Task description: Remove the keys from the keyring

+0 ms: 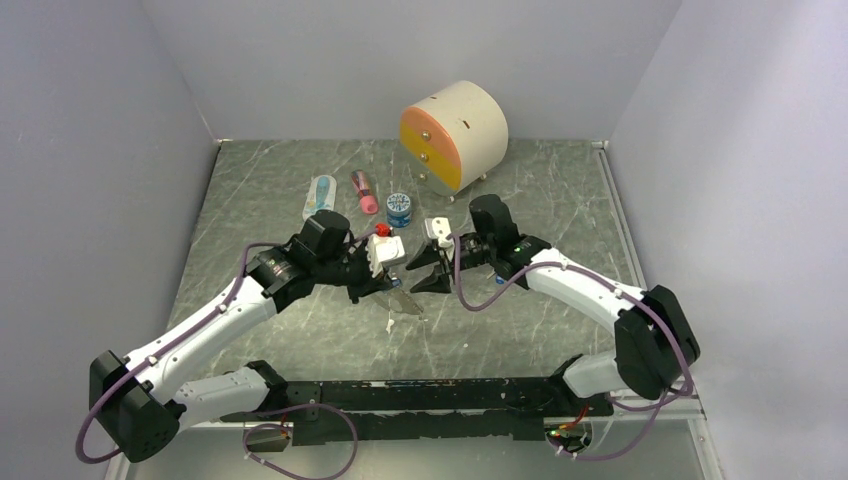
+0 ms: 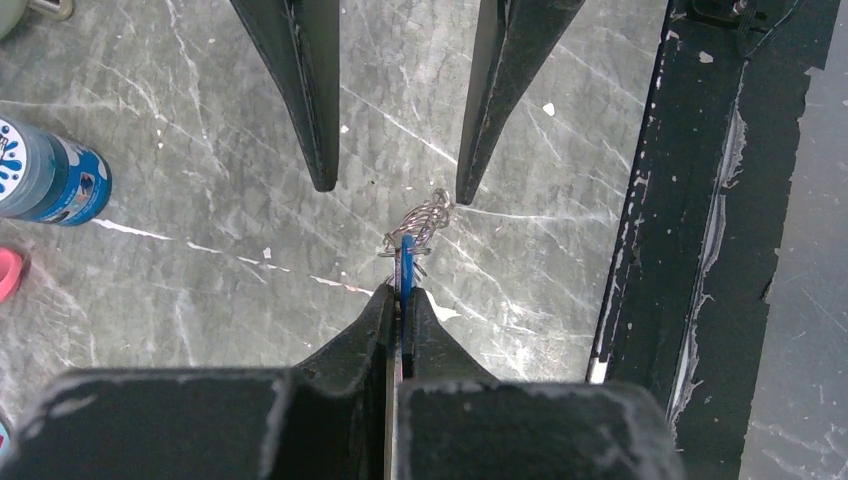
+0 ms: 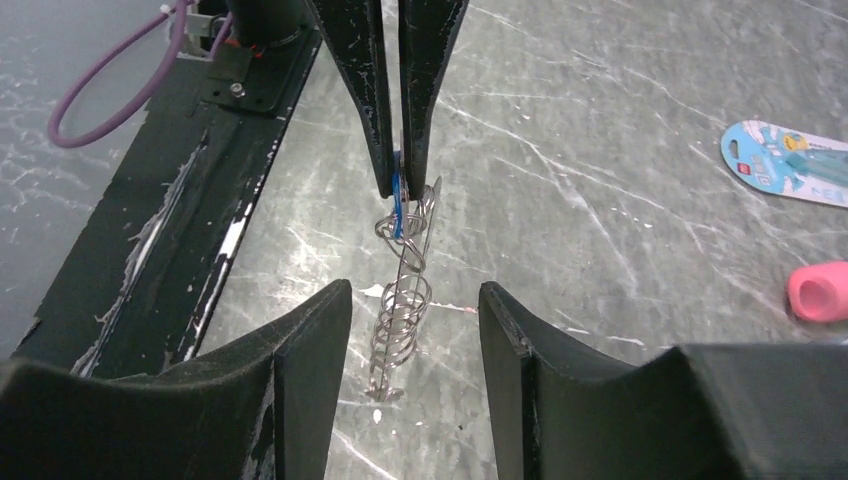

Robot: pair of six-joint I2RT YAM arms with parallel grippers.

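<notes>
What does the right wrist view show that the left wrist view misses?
Only the right wrist view: the silvery strand stretched out in coils, and a pale blue oval piece. Only the left wrist view: a round blue tin. Both: the left gripper shut on the blue key, the right gripper open near the strand.

White links and black joints are being shown on both arms (image 1: 210, 325); purple cables (image 1: 83, 432) are being looped alongside; fingers (image 2: 345, 350) are being shown black, tapered.
</notes>
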